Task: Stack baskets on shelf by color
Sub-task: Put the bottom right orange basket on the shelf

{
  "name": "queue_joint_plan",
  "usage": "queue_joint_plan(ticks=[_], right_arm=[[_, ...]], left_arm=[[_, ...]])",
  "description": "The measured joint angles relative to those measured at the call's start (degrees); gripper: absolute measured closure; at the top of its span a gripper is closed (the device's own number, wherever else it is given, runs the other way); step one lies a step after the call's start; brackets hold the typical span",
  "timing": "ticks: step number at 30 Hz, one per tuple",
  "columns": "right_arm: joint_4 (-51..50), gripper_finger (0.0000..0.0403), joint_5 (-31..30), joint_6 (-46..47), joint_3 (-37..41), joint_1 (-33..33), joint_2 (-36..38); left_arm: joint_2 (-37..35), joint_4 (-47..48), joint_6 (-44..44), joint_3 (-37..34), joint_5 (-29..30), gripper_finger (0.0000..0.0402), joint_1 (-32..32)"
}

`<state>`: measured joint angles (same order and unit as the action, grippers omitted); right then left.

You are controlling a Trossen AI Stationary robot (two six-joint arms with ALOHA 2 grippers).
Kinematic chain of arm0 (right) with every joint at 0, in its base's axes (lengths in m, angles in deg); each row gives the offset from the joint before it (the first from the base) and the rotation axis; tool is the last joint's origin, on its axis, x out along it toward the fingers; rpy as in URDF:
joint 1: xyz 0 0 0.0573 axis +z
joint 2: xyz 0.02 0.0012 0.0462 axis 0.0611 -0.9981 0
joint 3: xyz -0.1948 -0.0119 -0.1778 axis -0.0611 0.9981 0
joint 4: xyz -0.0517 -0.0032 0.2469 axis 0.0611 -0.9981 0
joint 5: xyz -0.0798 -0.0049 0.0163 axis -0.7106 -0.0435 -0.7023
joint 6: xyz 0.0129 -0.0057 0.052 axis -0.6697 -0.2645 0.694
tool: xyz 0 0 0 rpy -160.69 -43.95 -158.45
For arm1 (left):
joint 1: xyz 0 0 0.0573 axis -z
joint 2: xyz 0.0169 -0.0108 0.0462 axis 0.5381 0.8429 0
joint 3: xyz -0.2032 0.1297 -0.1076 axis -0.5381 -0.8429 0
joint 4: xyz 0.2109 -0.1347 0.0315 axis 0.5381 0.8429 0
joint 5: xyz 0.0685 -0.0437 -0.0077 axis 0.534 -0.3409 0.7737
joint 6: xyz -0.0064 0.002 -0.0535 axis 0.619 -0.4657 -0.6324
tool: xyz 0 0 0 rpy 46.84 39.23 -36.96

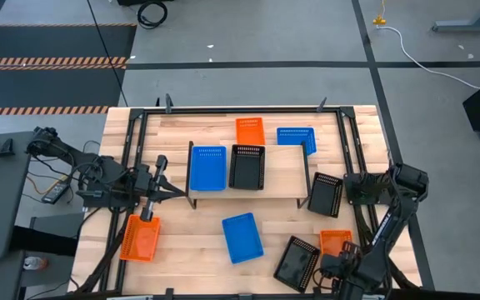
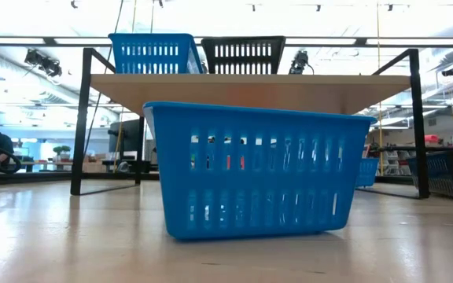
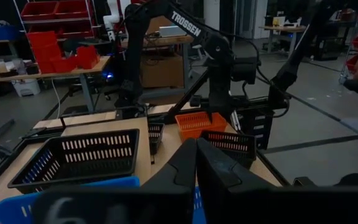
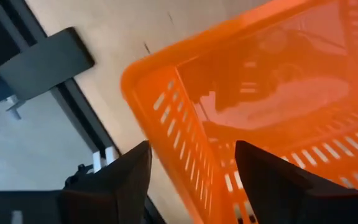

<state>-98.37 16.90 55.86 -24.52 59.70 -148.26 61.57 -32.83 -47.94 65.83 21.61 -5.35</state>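
The shelf (image 1: 282, 171) stands mid-table and carries a blue basket (image 1: 207, 167) and a black basket (image 1: 247, 166) side by side, both also in the low view: blue basket (image 2: 154, 53), black basket (image 2: 244, 55). My right gripper (image 4: 194, 180) is open over the near-right orange basket (image 1: 335, 242), one finger inside its wall (image 4: 185, 143) and one outside, apart from it. My left gripper (image 3: 196, 155) is shut and points across the shelf from its left end (image 1: 182, 196), just above the blue basket's rim (image 3: 73, 190). It touches nothing that I can see.
Loose on the table are a blue basket (image 1: 242, 237), an orange basket (image 1: 141, 237) and a black basket (image 1: 297, 260) near the front, and a black basket (image 1: 325, 194) right of the shelf. Behind the shelf sit an orange basket (image 1: 251, 131) and a blue basket (image 1: 297, 139).
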Motion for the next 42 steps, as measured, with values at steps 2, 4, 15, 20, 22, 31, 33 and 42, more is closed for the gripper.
queue_joint_plan(ticks=[2, 4, 15, 20, 22, 31, 33, 42], right_arm=[[1.7, 0.0175, -0.3, 0.1, 1.4, 0.0, 0.0], [2.3, 0.0192, -0.3, 0.2, 2.4, 0.0, 0.0], [3.6, 0.0374, 3.0, -1.1, 2.3, -0.1, 0.0], [0.8, 0.0382, 5.1, -1.6, -0.6, -0.8, 0.0], [-1.6, 0.0375, 5.3, -2.1, -2.3, -1.2, 0.0], [-18.9, 0.0388, 2.6, -6.3, -16.1, -4.1, 0.0], [-23.6, 0.0383, 1.0, -7.4, -20.2, -4.9, 0.0], [-37.7, 0.0392, -7.1, -15.9, -36.6, -10.2, 1.0]], left_arm=[[0.0, 0.0, 0.0, 0.0, 0.0, 0.0382, 0.0], [0.0, 0.0, 0.0, 0.0, 0.0, 0.0384, 0.0], [0.0, 0.0, -0.1, 0.0, 0.0, 0.0384, 0.0], [0.0, 0.0, -0.1, 0.0, 0.0, 0.0389, 0.0], [0.0, 0.0, -0.4, 0.0, 0.0, 0.0391, 0.0], [0.0, 0.0, -1.2, 0.0, 0.0, 0.0382, 0.0], [0.0, 0.0, -1.4, 0.0, 0.0, 0.0383, 0.0], [0.0, 0.3, -1.5, 0.0, 0.0, 0.0386, 0.0]])
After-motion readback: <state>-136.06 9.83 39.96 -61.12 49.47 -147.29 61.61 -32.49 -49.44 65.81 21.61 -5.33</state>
